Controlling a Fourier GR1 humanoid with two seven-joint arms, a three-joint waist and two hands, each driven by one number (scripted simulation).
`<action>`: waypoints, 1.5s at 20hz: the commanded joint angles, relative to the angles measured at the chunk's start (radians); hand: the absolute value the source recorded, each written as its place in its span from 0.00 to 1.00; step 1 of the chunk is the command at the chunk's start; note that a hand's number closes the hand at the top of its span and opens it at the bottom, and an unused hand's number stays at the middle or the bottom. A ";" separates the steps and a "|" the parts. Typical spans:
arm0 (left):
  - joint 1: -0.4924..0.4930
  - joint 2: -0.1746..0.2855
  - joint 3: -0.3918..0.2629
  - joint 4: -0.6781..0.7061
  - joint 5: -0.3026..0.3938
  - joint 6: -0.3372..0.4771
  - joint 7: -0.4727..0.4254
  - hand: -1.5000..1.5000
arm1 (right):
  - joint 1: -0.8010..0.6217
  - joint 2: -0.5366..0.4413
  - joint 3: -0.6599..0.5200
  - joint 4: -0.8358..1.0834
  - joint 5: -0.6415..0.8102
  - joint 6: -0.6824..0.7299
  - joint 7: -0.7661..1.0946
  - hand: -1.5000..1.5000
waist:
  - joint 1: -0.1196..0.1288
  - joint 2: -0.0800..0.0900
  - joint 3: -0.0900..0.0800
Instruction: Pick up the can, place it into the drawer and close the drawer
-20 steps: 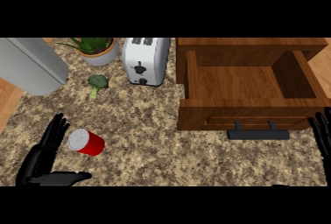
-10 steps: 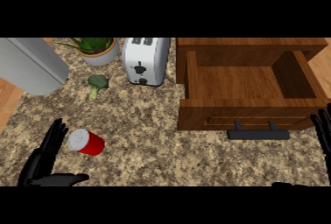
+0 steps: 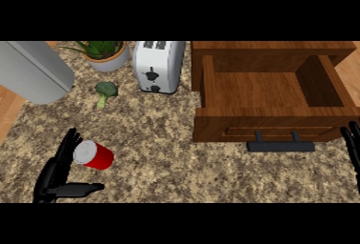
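Observation:
A red can with a silver lid stands upright on the speckled counter at the lower left. My left hand stands open right beside it on its left, fingers straight and pointing up, thumb stretched out below the can. The wooden drawer at the upper right is pulled open, its inside bare, with a black handle on its front. Only the fingertips of my right hand show at the right edge, just right of the handle, straight and holding nothing.
A white toaster stands left of the drawer. A potted plant sits to the left of it, a broccoli floret lies in front of the pot, and a grey appliance fills the upper left corner.
My left hand has shifted slightly closer to the can. The right hand has slid a little further out at the right edge. Can and drawer have not moved.

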 commanded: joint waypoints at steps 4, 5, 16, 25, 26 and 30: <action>-0.077 0.020 0.002 0.042 0.002 0.026 0.021 0.00 | 0.029 0.029 0.054 -0.091 0.041 -0.029 0.062 0.00 | -0.001 0.000 0.000; -0.029 0.014 -0.004 0.047 0.003 0.011 -0.011 0.00 | 0.121 0.030 0.048 -0.077 0.029 0.030 -0.025 0.00 | -0.002 0.000 0.000; -0.185 0.008 -0.014 0.203 0.018 0.044 -0.015 0.00 | 0.027 0.014 -0.012 -0.013 -0.013 0.037 -0.017 0.00 | -0.002 0.000 0.000; -0.158 -0.038 -0.064 0.137 0.018 0.059 0.001 0.00 | 0.072 0.027 -0.006 -0.119 -0.043 0.040 0.063 0.00 | -0.002 -0.001 0.000; -0.200 -0.014 -0.059 0.187 0.013 0.043 -0.031 0.00 | -0.029 0.022 -0.010 0.042 -0.003 0.015 -0.018 0.00 | 0.000 0.000 0.000; -0.178 -0.015 -0.064 0.173 0.034 0.010 -0.048 1.00 | -0.004 0.022 -0.005 -0.092 -0.026 0.009 0.102 0.00 | 0.000 0.000 0.000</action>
